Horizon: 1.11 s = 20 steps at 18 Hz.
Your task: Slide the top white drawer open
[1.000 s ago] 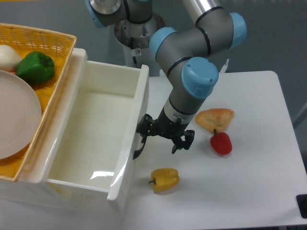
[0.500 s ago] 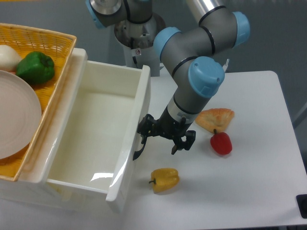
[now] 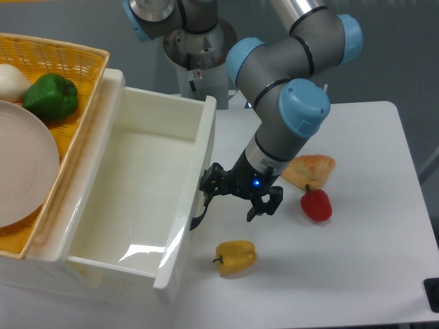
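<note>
The top white drawer (image 3: 130, 185) stands pulled far out of the cabinet, its plain white inside bare. Its curved black handle (image 3: 199, 214) shows on the front face at the right. My gripper (image 3: 232, 203) hangs low right beside the drawer front, fingers spread wide. One finger (image 3: 208, 195) sits at the handle, the other finger (image 3: 263, 208) stands off to the right over the table. Nothing is held between them.
A yellow wicker basket (image 3: 75, 65) on the cabinet top holds a green pepper (image 3: 51, 96), a white plate (image 3: 24, 164) and a pale onion (image 3: 10, 81). On the white table (image 3: 357, 267) lie a yellow pepper (image 3: 235, 256), a red pepper (image 3: 316, 204) and a pastry (image 3: 309, 169).
The arm and gripper have drifted slightly right, and the drawer front has come a little further out with them. The gripper stays open.
</note>
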Motion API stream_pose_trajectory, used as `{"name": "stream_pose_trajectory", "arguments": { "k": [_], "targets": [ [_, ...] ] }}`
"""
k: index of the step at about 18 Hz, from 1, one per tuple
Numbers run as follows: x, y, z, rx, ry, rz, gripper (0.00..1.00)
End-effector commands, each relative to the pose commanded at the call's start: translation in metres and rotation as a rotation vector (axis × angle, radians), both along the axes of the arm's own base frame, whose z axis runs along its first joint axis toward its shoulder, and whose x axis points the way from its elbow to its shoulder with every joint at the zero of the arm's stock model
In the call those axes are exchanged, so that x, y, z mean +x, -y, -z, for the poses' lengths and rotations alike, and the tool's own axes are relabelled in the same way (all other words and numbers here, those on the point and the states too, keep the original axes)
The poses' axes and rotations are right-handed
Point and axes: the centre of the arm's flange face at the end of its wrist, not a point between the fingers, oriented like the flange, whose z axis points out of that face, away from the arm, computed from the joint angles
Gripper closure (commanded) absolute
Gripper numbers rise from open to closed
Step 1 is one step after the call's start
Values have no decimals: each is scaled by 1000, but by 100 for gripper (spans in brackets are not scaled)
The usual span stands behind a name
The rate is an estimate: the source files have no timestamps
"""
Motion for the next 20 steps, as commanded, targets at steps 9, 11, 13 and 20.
{"name": "stream_pose_trajectory", "arguments": {
  "k": [9,11,13,20],
  "targets": [
    [-43,45,-15,34,-82,11,0],
    [-53,57,-12,29,-101,31,0],
    [-57,64,-9,1,-138,75,0],
    [-74,92,10,-182,-279,304,0]
  ]
}}
